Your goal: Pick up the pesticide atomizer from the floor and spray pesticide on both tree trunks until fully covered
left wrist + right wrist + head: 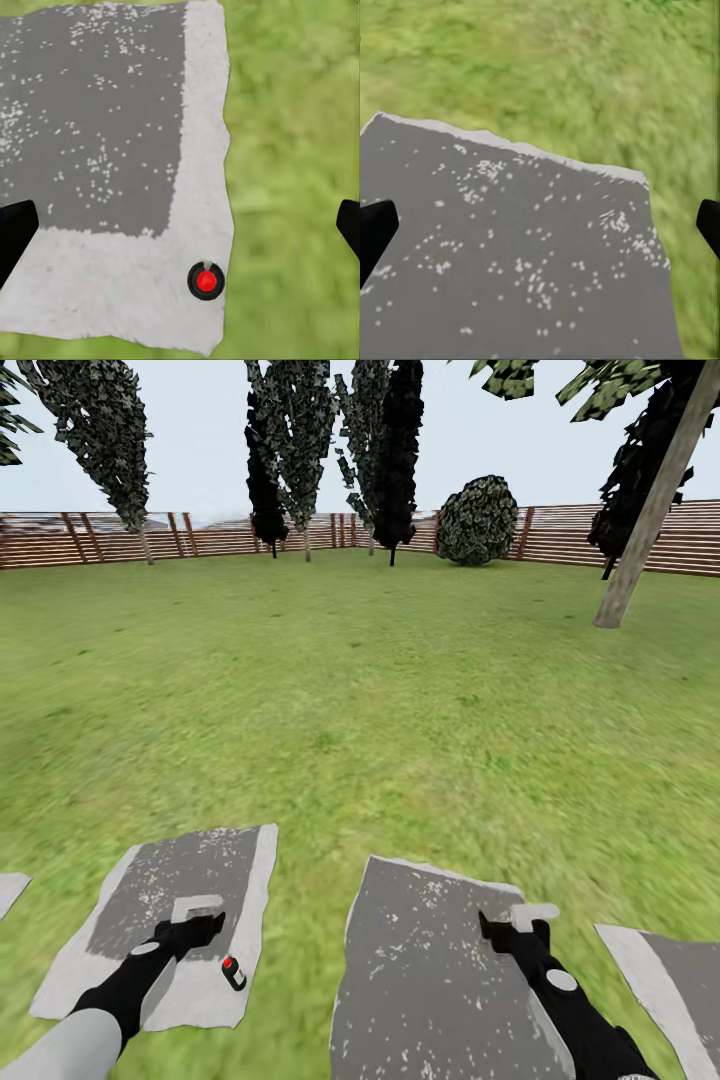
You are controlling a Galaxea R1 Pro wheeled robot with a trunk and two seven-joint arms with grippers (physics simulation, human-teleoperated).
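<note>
In the head view the lawn (380,700) runs out to the slatted wooden fence (620,545), with one leaning pale tree trunk (650,510) at far right and a round bush (478,520) near the fence; neither wrist view takes in the fence, trunk or bush. The head view also places my left gripper (198,915) over the left paving stone (200,860) and my right gripper (533,918) over the middle paving stone (420,960). The pesticide atomizer (233,972) stands on the pale border of the left stone, close to the stone's edge nearest me, beside and slightly to the right of my left gripper, not touching it. The left wrist view looks straight down on the atomizer (205,280), red cap inside a dark ring, between my two dark fingertips (15,232); they sit at opposite frame edges, so the left jaws stand wide and hold nothing. The right wrist view shows grey speckled stone (525,255) bordered by grass, fingertips (375,229) likewise far apart, empty.
</note>
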